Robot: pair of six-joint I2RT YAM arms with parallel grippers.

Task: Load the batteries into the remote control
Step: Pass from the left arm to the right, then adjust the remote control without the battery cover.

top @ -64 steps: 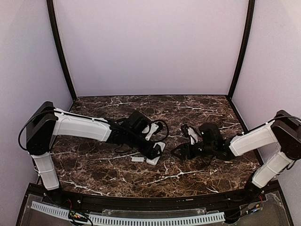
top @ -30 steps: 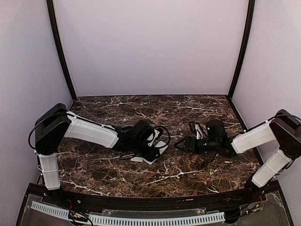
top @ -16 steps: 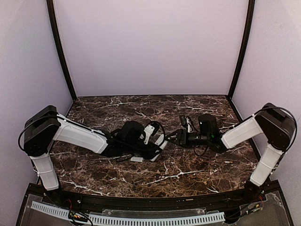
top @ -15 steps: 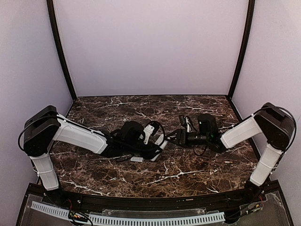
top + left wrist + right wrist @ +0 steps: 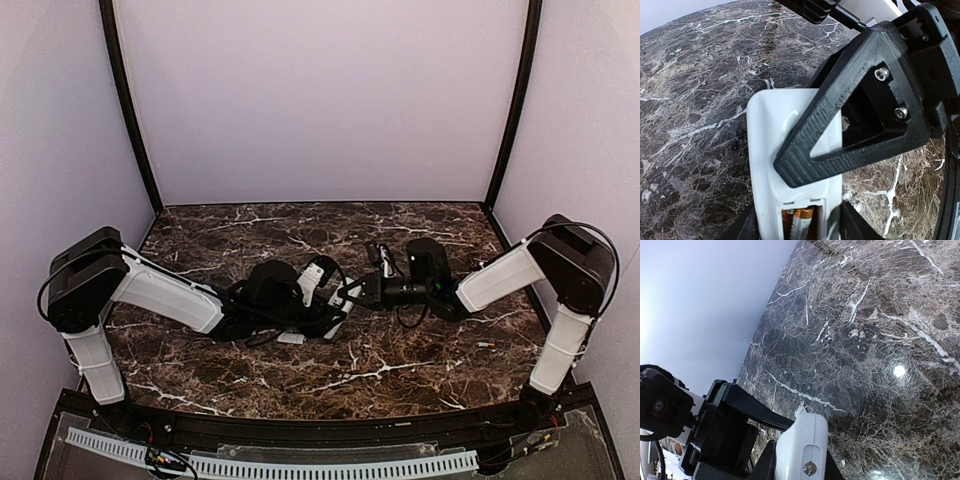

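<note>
On the top camera, both arms reached low to the middle of the table (image 5: 400, 375), a dark brown marble-look top with white veins. The left gripper (image 5: 335, 310) and the right gripper (image 5: 358, 292) met tip to tip. The remote control (image 5: 343, 302) showed only as a white sliver between them. A small flat white cover piece (image 5: 291, 338) lay on the table just back of the left gripper, on its near side. Pale lilac walls (image 5: 320, 100) closed the cell, with black posts (image 5: 125, 110) at the back corners.

On the left wrist camera, the remote ran straight out from the left gripper, plain back up, and that gripper was clamped on its long edges. The recessed compartment sat right at the gripper, uncovered, with a copper-and-gold battery (image 5: 800, 220) lying in it. The frame edge cut off its print, so I could read nothing. Further out, the right gripper's ridged black finger (image 5: 840, 85) lay across the remote's back.

On the right wrist camera, the remote's rounded white end sat between dark fingers tight against both sides, so I took that gripper as closed on it. A small screw (image 5: 809, 468) showed on the white face. Beyond the gripper, the veined table ran to the pale wall, with a lamp glare (image 5: 899, 371) on the gloss.
</note>
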